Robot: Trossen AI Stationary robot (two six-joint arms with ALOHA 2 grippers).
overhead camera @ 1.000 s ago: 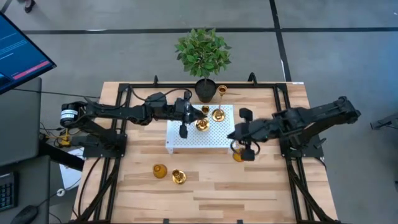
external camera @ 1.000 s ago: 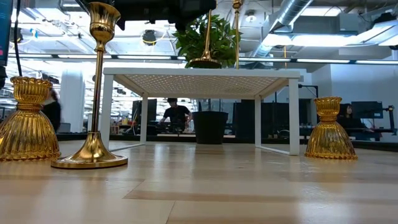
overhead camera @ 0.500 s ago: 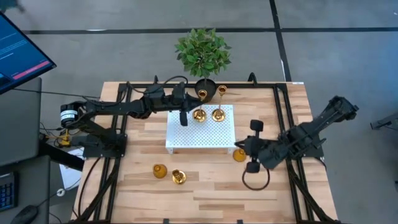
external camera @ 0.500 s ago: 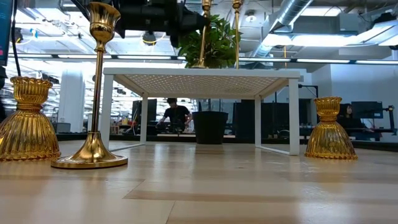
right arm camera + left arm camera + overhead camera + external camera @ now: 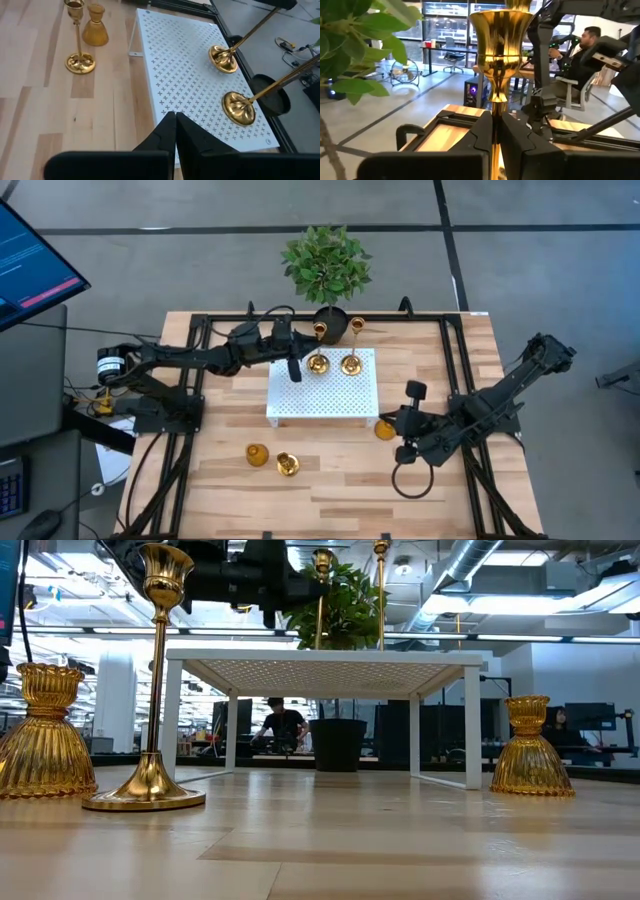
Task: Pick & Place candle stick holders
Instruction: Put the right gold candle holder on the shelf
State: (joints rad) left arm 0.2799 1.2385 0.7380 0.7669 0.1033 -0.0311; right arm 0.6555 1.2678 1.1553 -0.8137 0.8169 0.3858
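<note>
Two tall gold candle stick holders stand on the far part of the white perforated tray point(image 5: 322, 405). My left gripper point(image 5: 303, 361) is shut on the left one point(image 5: 318, 363); the other point(image 5: 350, 365) stands free on its round base. A third tall holder point(image 5: 287, 465) and a short bulbous one point(image 5: 257, 454) rest on the table near the front. Another short holder point(image 5: 383, 430) sits by the tray's near right corner. Just beside it, my right gripper point(image 5: 398, 423) hovers shut and empty. My left gripper pinches the tall holder's slim stem point(image 5: 495, 117) between its two fingers, below the cup point(image 5: 501, 30). The fingers come about level from the table's left and lie across the stem. The holder is upright, and its round base point(image 5: 222, 57) looks set on the tray.
A green plant in a black pot point(image 5: 329, 320) stands just behind the tray's far edge, close to the held holder. Black frame rails point(image 5: 215, 320) run along the table's sides. A seated person point(image 5: 285, 725) shows in the room beyond.
My left gripper has carried its holder toward the tray's far left, and the holder has come from a tilt to upright with its base down on the tray. My right gripper has swung away from the tray's right edge toward the table's near edge and sunk lower.
</note>
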